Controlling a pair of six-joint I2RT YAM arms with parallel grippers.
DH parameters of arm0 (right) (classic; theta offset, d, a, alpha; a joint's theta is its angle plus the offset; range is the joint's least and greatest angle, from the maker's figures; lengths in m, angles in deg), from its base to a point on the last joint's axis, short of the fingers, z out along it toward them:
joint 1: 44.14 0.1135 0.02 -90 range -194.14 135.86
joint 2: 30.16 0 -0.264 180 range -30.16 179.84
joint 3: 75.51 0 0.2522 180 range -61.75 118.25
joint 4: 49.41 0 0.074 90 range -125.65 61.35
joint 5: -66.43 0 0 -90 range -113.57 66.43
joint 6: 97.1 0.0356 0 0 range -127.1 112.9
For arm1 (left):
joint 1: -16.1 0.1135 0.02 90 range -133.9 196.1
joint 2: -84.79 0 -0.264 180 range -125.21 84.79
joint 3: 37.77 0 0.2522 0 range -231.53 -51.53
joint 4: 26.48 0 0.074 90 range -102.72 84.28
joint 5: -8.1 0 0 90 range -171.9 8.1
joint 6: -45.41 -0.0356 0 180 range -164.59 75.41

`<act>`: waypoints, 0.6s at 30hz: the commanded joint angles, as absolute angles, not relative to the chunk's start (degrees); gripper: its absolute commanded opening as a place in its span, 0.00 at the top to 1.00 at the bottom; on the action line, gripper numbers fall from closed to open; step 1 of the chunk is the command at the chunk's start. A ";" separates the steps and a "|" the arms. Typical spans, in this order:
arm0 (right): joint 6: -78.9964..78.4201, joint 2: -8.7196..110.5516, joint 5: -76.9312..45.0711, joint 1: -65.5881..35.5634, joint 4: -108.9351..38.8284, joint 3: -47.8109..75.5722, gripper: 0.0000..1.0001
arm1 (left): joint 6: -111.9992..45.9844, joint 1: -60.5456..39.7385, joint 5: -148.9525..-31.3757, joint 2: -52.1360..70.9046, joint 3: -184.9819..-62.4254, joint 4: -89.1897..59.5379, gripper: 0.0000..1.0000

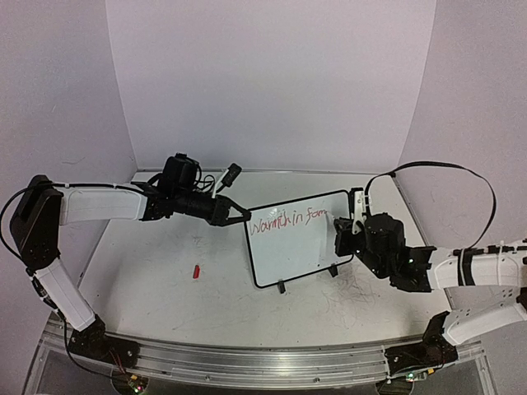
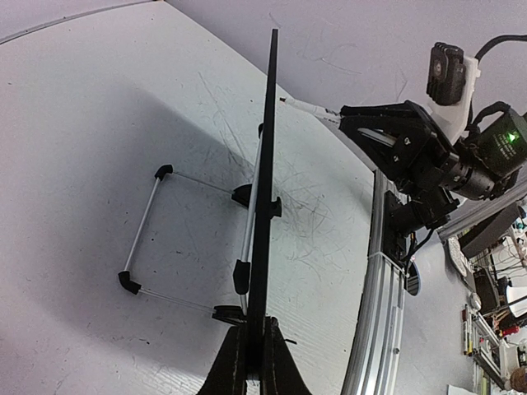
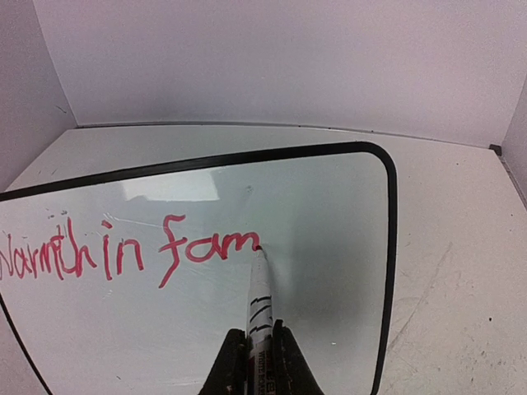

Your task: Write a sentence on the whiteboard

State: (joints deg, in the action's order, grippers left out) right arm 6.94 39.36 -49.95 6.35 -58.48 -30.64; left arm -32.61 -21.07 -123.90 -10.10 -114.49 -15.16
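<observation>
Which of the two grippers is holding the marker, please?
The right gripper, its marker touching the whiteboard; the left gripper only clamps its edge.

The small black-framed white whiteboard (image 3: 313, 214) runs off the right wrist view's left and bottom edges, clipping the first letter of the red handwritten sentence (image 3: 130, 257). The left wrist view shows it edge-on, face hidden. The top view's tiny red object (image 1: 196, 271) looks like the marker's cap.

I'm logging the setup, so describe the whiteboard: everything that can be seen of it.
The whiteboard is a small white rectangle in a thin black frame with rounded corners, propped up on the table on two black feet and a wire stand. Red writing on it reads "Warmth in fam". The left claw clamps its edge; the marker held in the right claw touches its face.
</observation>
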 commanded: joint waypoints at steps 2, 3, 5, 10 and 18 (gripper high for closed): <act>4.80 32.88 -50.44 5.85 -59.61 -29.13 1.00 | -33.34 -20.82 -125.06 -7.90 -114.75 -16.20 1.00; 4.39 32.62 -50.29 5.52 -59.70 -29.04 1.00 | -33.34 -20.82 -125.08 -7.81 -114.74 -16.20 1.00; 3.42 33.38 -49.30 4.54 -59.97 -28.99 1.00 | -33.34 -20.82 -125.23 -7.77 -114.82 -16.23 1.00; 1.97 34.60 -45.41 3.30 -63.04 -30.19 1.00 | -33.34 -20.82 -125.02 -7.60 -114.62 -16.19 1.00; 1.38 36.12 -42.77 2.41 -66.12 -30.93 1.00 | -33.34 -20.82 -125.22 -7.76 -114.69 -16.22 1.00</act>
